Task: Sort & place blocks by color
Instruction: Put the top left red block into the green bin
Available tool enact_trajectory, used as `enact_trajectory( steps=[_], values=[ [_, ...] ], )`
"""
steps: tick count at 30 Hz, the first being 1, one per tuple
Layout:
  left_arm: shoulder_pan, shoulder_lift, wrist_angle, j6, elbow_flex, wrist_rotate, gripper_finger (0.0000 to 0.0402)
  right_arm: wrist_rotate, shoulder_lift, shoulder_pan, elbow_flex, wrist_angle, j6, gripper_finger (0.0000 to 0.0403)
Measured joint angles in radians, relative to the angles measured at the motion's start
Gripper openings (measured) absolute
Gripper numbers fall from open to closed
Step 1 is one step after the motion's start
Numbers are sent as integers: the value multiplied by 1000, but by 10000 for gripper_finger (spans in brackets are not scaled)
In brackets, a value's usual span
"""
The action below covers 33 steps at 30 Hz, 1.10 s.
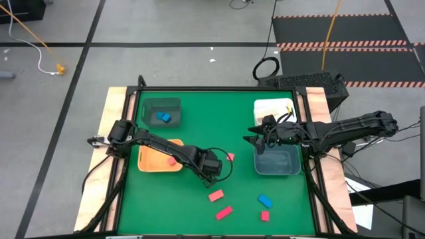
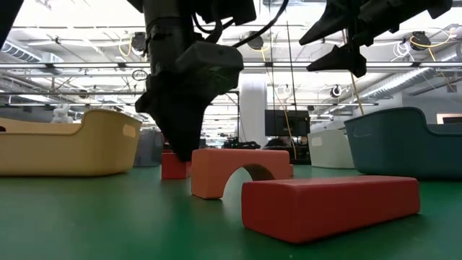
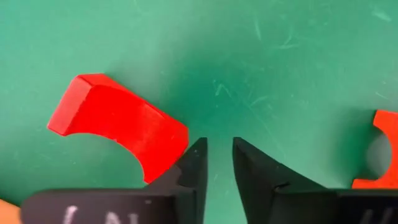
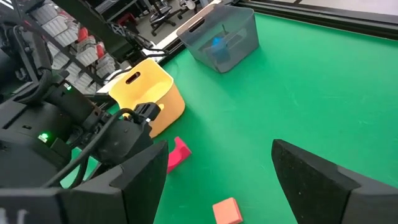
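Note:
My left gripper point(image 1: 214, 171) point(image 3: 217, 146) points down at the green mat near its middle, shut to a narrow slit with nothing between the fingers. A red curved block point(image 3: 118, 121) point(image 1: 230, 157) lies flat on the mat just beside one finger. An orange-red arch block point(image 3: 379, 152) point(image 1: 215, 196) lies on the gripper's other side. Nearer the front edge lie a red bar point(image 1: 224, 212), a small red block point(image 1: 265, 216) and a blue block point(image 1: 265, 200). My right gripper point(image 1: 254, 141) point(image 4: 221, 146) hangs open and empty in the air by the grey-blue bin point(image 1: 277, 161). My left gripper comes from above, pointing down. The outer side of one finger point(image 3: 193, 165) stands right against the curved block's nearer end point(image 3: 165, 158). I cannot tell whether they touch. The block lies flat on the mat, outside the fingers.
An orange bin point(image 1: 154, 159) holding a red block point(image 1: 171, 160) stands under my left arm. A clear grey bin point(image 1: 161, 106) at the far left holds a blue block point(image 1: 164, 117). A white bin point(image 1: 273, 107) stands at the far right. Bare mat lies between the bins.

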Motion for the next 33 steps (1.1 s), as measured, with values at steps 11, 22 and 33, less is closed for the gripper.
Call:
enact_trajectory(
  steps=[11, 22, 33],
  values=[
    [73, -66, -3, -117, 0, 36, 185, 2, 0, 0, 0, 0, 2, 278],
    [116, -72, -91, -337, -7, -9, 181, 1, 0, 0, 0, 8, 3, 278],
    [97, -45, -131, -456, -9, -54, 172, -4, 0, 0, 0, 6, 0, 278]
  ],
)
